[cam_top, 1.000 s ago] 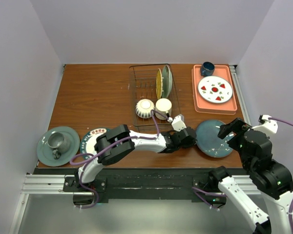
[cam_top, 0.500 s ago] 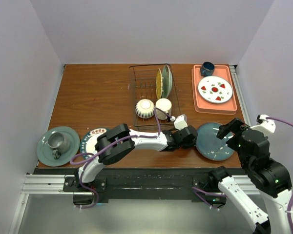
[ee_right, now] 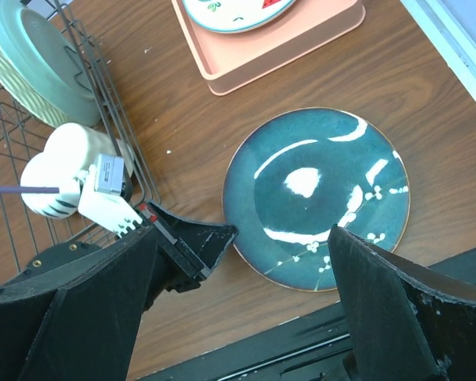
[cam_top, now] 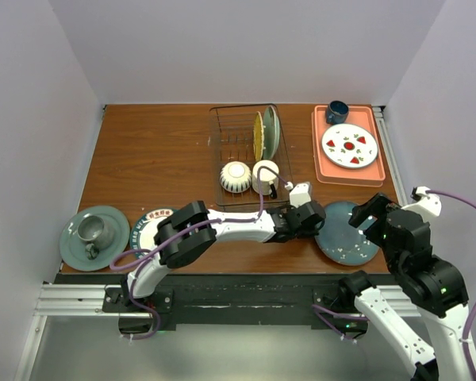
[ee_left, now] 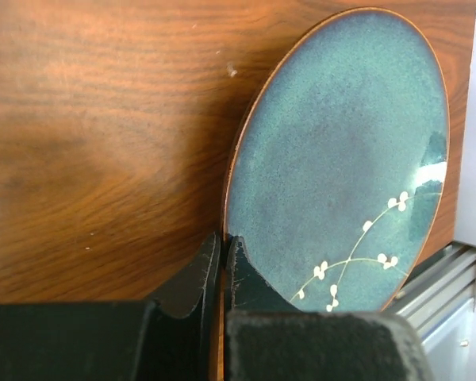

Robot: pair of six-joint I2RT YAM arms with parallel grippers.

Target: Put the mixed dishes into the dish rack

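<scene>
While the left gripper (ee_left: 224, 242) pinches tight on the teal plate (ee_left: 341, 175) at its rim nearest the dish rack (ee_right: 111, 111), the right gripper (ee_right: 244, 232) hangs wide open and empty above; the plate lies near the table (ee_right: 428, 159)'s front edge.

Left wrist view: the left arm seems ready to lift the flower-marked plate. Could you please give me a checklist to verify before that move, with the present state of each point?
1. Left fingers shut on the rim of the flower-marked plate: ok, the rim runs in between them.
2. Grip deep enough to lift: cannot tell, only the very edge is pinched.
3. Right gripper open and off the plate: ok, it hovers above and touches nothing.
4. Free slot in the dish rack: ok, bare prongs show left of the two standing plates.
5. Clear way in: not ok, the mug and bowl fill the near end, so the plate likely has to pass over them.
</scene>
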